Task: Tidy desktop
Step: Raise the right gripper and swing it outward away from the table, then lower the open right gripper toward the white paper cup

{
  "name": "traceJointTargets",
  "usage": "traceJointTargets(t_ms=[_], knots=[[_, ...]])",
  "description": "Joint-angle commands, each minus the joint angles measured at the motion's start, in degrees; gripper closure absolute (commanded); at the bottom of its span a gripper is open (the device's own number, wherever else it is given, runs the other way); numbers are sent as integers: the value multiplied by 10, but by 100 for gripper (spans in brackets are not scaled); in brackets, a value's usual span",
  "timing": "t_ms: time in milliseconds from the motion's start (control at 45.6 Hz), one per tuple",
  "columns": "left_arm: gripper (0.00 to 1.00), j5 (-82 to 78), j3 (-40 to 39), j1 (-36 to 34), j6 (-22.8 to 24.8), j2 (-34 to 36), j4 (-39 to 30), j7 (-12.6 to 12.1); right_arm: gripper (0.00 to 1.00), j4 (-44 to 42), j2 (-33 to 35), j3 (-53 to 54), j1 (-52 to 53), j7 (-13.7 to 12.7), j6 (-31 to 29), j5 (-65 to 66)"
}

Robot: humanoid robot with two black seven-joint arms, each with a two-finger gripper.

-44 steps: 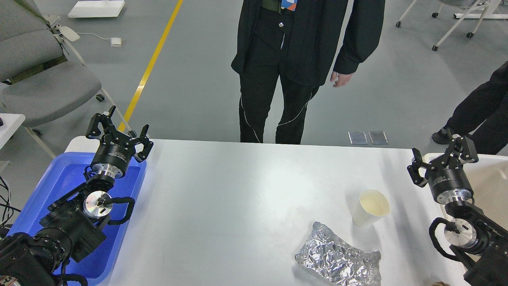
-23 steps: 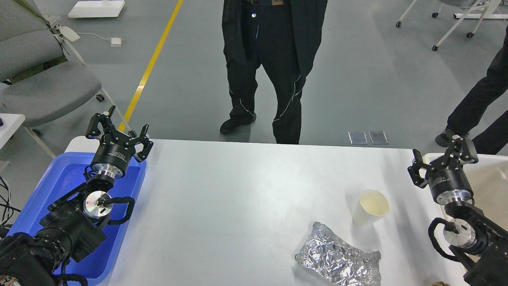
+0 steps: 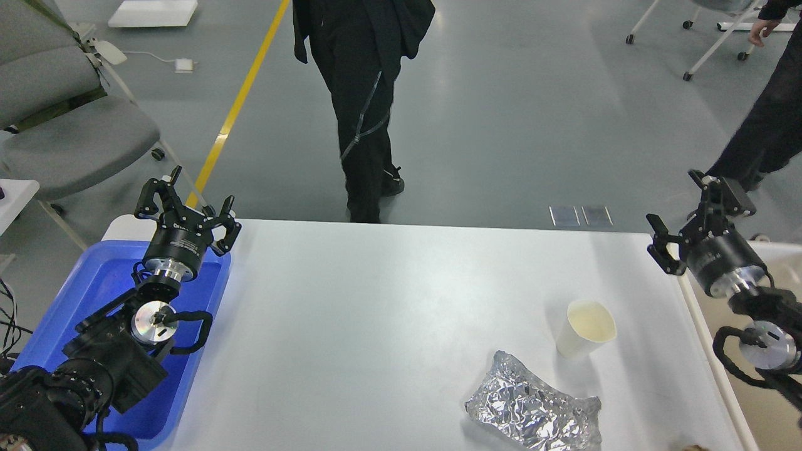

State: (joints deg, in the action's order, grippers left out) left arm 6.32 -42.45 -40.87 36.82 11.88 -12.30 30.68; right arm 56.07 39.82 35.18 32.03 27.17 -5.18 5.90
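The white desktop [image 3: 376, 326] fills the middle of the view. On it, at the right front, stands an upright pale paper cup [image 3: 586, 327], and just in front of it lies a crumpled flat piece of silver foil [image 3: 532, 410]. My left gripper [image 3: 186, 203] is open and empty, held above the far end of the blue tray [image 3: 69, 307] at the left. My right gripper [image 3: 692, 216] is open and empty, raised above the desktop's right edge, up and to the right of the cup.
A beige-white bin [image 3: 720, 376] stands against the desktop's right edge under my right arm. A person in black [image 3: 360, 94] walks on the floor behind the desk. Another person [image 3: 770, 119] stands at the far right. Grey chairs [image 3: 62, 125] are at the left.
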Motion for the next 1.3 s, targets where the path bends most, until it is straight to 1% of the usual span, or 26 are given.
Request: traceJointTargets(t_ms=[0,110,154,198,263,395,483,505,571,637,724,812,1054,1185,1273], knots=[[0,0,0,0,0,0,0,0,0,154,157,-142,95,-24,10,68],[0,0,0,0,0,0,0,0,0,221,212,-224,163,-24,10,170],[0,0,0,0,0,0,0,0,0,233,228,-251,184,-26,10,208],[0,0,0,0,0,0,0,0,0,237,236,-274,202,-33,5,241],[0,0,0,0,0,0,0,0,0,244,241,-302,225,-61,3,292],[0,0,0,0,0,0,0,0,0,254,248,-339,261,-136,2,385],[0,0,0,0,0,0,0,0,0,253,243,-381,300,-176,-1,449],[0,0,0,0,0,0,0,0,0,251,240,-395,310,-178,-1,459],[0,0,0,0,0,0,0,0,0,250,232,-441,341,-178,-1,481],[0,0,0,0,0,0,0,0,0,246,210,-490,369,-178,0,497],[0,0,0,0,0,0,0,0,0,233,185,-539,380,-176,5,525],[0,0,0,0,0,0,0,0,0,208,156,-558,379,-175,10,564],[0,0,0,0,0,0,0,0,0,164,84,-596,378,-172,17,574],[0,0,0,0,0,0,0,0,0,118,34,-609,362,-172,46,574],[0,0,0,0,0,0,0,0,0,93,18,-614,345,-172,54,574]])
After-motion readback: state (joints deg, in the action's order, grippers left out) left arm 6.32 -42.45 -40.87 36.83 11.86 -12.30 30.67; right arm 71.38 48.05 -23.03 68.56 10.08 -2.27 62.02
